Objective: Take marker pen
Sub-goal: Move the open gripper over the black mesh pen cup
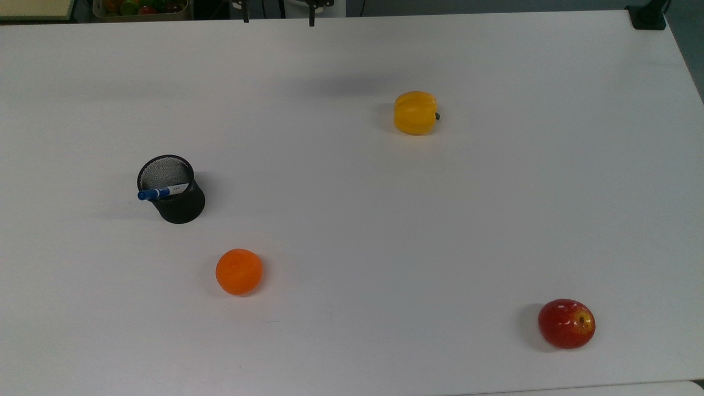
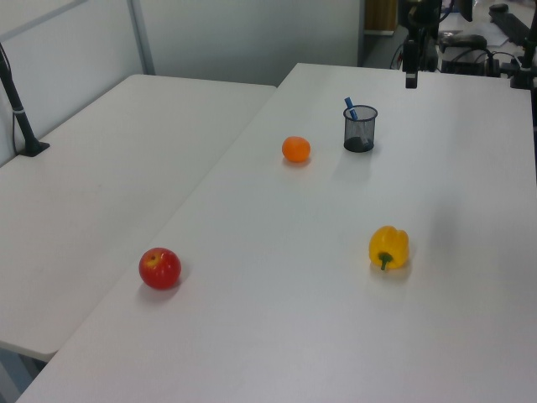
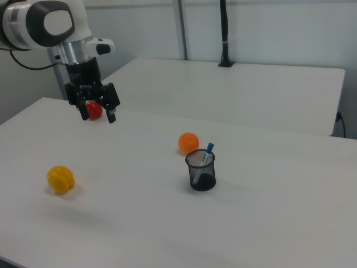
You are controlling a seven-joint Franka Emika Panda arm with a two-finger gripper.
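Note:
The marker pen (image 1: 163,192) has a white barrel and a blue cap. It stands tilted in a black mesh cup (image 1: 179,209), with the cap sticking out over the rim toward the top view's left. In the right view the marker pen (image 3: 207,154) leans in the cup (image 3: 202,176) at the table's middle. My gripper (image 3: 97,116) hangs open and holds nothing, well above the table and far toward the right view's left of the cup. Its fingertips (image 1: 312,21) show at the top view's upper edge. In the left view the marker pen (image 2: 350,108) pokes out of the cup (image 2: 359,134).
An orange (image 1: 238,271) lies close to the cup. A yellow bell pepper (image 1: 415,113) lies on its side mid-table. A red apple (image 1: 566,323) sits near the top view's lower right corner. A second white table (image 2: 101,168) adjoins on the left view's left.

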